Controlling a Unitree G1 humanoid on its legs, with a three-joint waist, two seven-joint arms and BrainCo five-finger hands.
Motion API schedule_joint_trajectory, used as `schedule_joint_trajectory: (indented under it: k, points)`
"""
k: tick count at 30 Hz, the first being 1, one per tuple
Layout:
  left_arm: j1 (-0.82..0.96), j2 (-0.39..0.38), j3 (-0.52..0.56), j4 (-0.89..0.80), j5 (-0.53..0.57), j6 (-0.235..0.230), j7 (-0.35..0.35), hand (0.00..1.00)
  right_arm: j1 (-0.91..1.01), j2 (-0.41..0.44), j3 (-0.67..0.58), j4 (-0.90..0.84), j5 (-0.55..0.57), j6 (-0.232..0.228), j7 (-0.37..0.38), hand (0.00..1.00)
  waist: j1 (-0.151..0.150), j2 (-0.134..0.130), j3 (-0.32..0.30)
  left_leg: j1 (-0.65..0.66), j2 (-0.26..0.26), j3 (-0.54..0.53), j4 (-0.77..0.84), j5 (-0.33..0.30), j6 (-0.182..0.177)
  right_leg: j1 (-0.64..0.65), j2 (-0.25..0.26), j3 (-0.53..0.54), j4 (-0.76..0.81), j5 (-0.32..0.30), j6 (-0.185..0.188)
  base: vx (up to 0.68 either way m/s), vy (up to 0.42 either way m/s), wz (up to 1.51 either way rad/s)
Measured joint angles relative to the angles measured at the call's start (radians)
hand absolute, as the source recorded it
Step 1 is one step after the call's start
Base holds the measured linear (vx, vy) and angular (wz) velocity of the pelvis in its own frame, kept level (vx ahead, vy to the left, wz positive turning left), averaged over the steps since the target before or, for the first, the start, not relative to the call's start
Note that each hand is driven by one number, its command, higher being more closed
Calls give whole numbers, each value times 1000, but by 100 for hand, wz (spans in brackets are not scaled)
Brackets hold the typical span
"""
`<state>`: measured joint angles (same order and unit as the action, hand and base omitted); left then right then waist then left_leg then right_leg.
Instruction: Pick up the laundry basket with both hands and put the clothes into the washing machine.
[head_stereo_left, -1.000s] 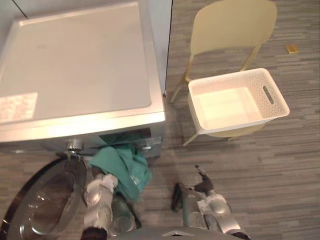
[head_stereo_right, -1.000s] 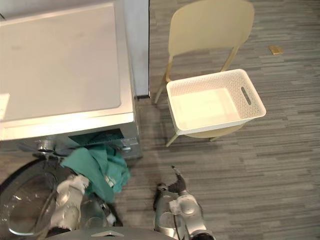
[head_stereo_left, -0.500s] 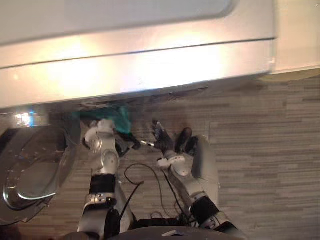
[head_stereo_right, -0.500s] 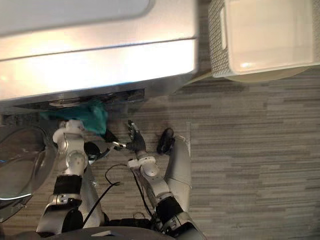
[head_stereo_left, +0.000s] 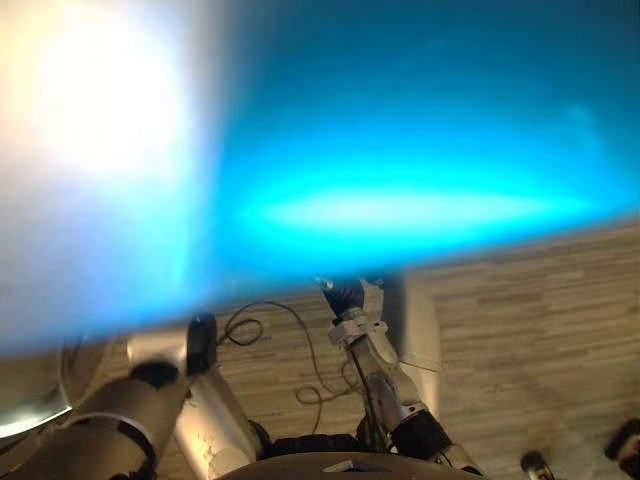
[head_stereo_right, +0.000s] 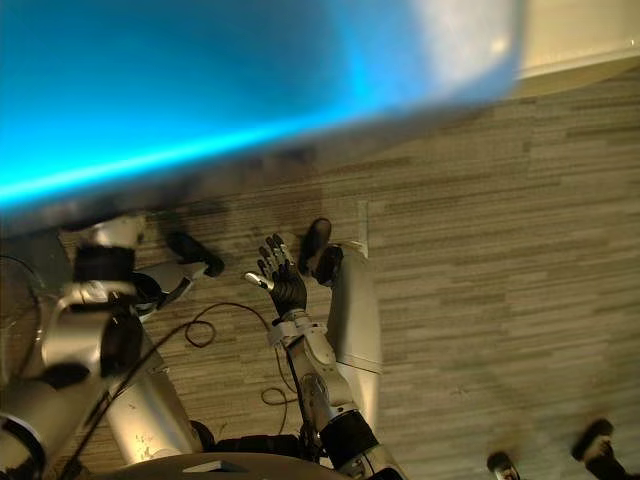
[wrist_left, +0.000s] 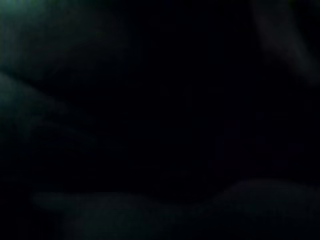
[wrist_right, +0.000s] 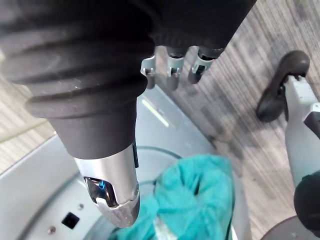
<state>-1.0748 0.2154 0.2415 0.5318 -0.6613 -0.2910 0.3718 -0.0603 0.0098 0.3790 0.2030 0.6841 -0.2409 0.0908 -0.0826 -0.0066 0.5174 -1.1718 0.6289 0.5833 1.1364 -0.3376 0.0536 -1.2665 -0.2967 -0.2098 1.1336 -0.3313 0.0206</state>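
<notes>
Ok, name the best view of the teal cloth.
Right wrist view: the crumpled teal cloth sits bunched at the grey washing machine opening. Both eye views hide it; left wrist view is too dark.

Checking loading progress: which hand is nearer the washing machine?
Left: left hand reaches the washing machine, at its front edge; right hand hangs open over the floor, apart.

Clothes: teal cloth, bunched into soft, deep folds, with a paler strip along one edge.
Clothes, position: at the round opening in the front of the washing machine, lying against the curved rim; how far inside it reaches cannot be told.
Washing machine, front: smooth pale grey panel, with a curved ring around the opening and a small dark square mark beside it.
</notes>
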Motion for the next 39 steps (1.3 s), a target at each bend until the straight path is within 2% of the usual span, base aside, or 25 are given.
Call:
schedule_joint_trajectory:
  k: [2, 3, 6, 7, 9, 12, 15, 16, 17, 19, 23, 24, 26, 27, 28, 30, 33, 35, 38, 39]
  points:
    - [-154, 118, -63, 34, 47, 38, 2, 100, 0, 1, -3, -4, 35, 4, 11, 0, -11, -12, 4, -18, 28, -1, 8, 1, 1, -13, 19, -14, -13, 15, -9, -55, -52, -30]
    - [-162, 158, -108, 34, 59, 43, -2, 100, 4, 1, -9, -8, 36, 4, 12, 0, -10, -13, 3, -19, 30, -3, 8, 1, 1, -10, 20, -17, -16, 17, -10, -51, -28, -20]
    - [-203, 224, -211, 41, 19, 55, 8, 100, 15, 14, -52, -40, 101, 11, 24, 0, -12, -17, 1, -27, 33, 6, -20, 11, 4, -10, 33, -31, -62, 46, -12, -68, -14, -9]
    - [-221, 260, -281, 59, -15, 55, 15, 100, 25, 18, -69, -62, 114, 23, 34, 0, -11, -18, 1, -22, 30, 24, -43, 14, 0, -10, 36, -33, -91, 61, -13, -82, 2, -8]
    - [-240, 288, -363, 90, -74, 42, 26, 100, 45, 18, -93, -103, 127, 49, 38, 0, -8, -18, 1, 1, 21, 68, -81, 28, 4, -8, 35, -29, -132, 86, -11, -56, 7, -2]
    - [-243, 290, -373, 100, -120, 18, 74, 100, 54, 18, -127, -145, 144, 65, 38, 0, -10, -18, 1, 4, 13, 81, -106, 45, 23, -2, 38, -33, -170, 113, -8, -42, 19, -5]
    - [-260, 284, -371, 119, -93, 19, 79, 100, 54, 18, -143, -147, 142, 70, 37, 0, -13, -19, 1, 2, 3, 82, -134, 62, 25, 10, 38, -48, -202, 131, -8, -36, 34, 5]
    - [-281, 282, -371, 154, -9, 50, 39, 0, 53, 18, -153, -147, 141, 69, 37, 0, -14, -19, 1, 3, -14, 85, -159, 74, 21, 13, 32, -53, -216, 140, -9, -37, 28, 15]
    - [-286, 282, -370, 163, 17, 64, 19, 0, 52, 18, -155, -147, 140, 69, 37, 0, -14, -20, 2, 4, -17, 86, -166, 81, 24, 14, 32, -55, -221, 143, -10, -43, 22, 18]
    - [-307, 282, -358, 210, 217, 141, -66, 0, 52, 19, -158, -143, 134, 70, 38, 0, -13, -24, 4, 6, -27, 88, -195, 107, 28, 19, 31, -66, -239, 153, -13, -31, 7, 9]
    - [-324, 280, -310, 278, 561, 247, -123, 0, 48, 22, -159, -131, 134, 70, 44, 0, -7, -37, 11, 19, -27, 99, -230, 130, 19, 31, 39, -79, -266, 167, -21, -12, 0, 0]
    - [-325, 279, -300, 283, 611, 259, -128, 0, 46, 22, -158, -126, 134, 70, 47, 0, -6, -41, 13, 23, -27, 102, -236, 133, 17, 33, 42, -80, -272, 170, -22, -23, -5, -5]
    - [-320, 277, -275, 315, 796, 301, -159, 0, 37, 24, -155, -110, 134, 73, 63, 0, -6, -44, 14, 25, -24, 102, -254, 146, 16, 45, 51, -92, -294, 179, -23, -18, -1, -4]
    - [-314, 277, -274, 317, 833, 312, -169, 0, 37, 24, -155, -109, 134, 74, 65, 0, -6, -45, 15, 26, -22, 102, -255, 147, 17, 47, 53, -94, -297, 180, -24, -9, 7, -6]
    - [-299, 276, -256, 317, 951, 332, -216, 0, 37, 24, -156, -109, 132, 84, 76, 0, -5, -45, 15, 26, -18, 102, -258, 150, 17, 51, 58, -97, -306, 186, -24, -3, 7, -6]
    - [-265, 273, -234, 318, 1037, 351, -264, 0, 36, 24, -155, -105, 132, 96, 81, 0, -8, -45, 15, 33, -18, 103, -267, 156, 21, 64, 63, -101, -322, 194, -22, 6, 24, -6]
    - [-208, 248, -168, 314, 1035, 368, -317, 0, 36, 23, -156, -80, 92, 107, 81, 0, -4, -46, 16, 61, -15, 105, -281, 161, 24, 101, 76, -105, -352, 204, -20, 15, 36, -6]
    - [-196, 237, -132, 305, 992, 369, -315, 0, 36, 22, -155, -66, 80, 114, 81, 0, -4, -46, 16, 81, -16, 107, -286, 161, 22, 122, 78, -107, -359, 205, -21, 9, 17, -1]
    - [-184, 228, -69, 240, 893, 361, -257, 0, 36, 18, -154, -36, 55, 113, 80, 0, -8, -46, 16, 127, -28, 112, -312, 164, 7, 168, 77, -111, -374, 205, -21, 19, 16, 9]
    - [-157, 222, -40, 221, 856, 326, -207, 0, 37, 18, -147, -29, 55, 112, 79, 0, -15, -48, 16, 141, -32, 110, -324, 174, 10, 188, 77, -121, -382, 206, -22, 22, -5, 13]
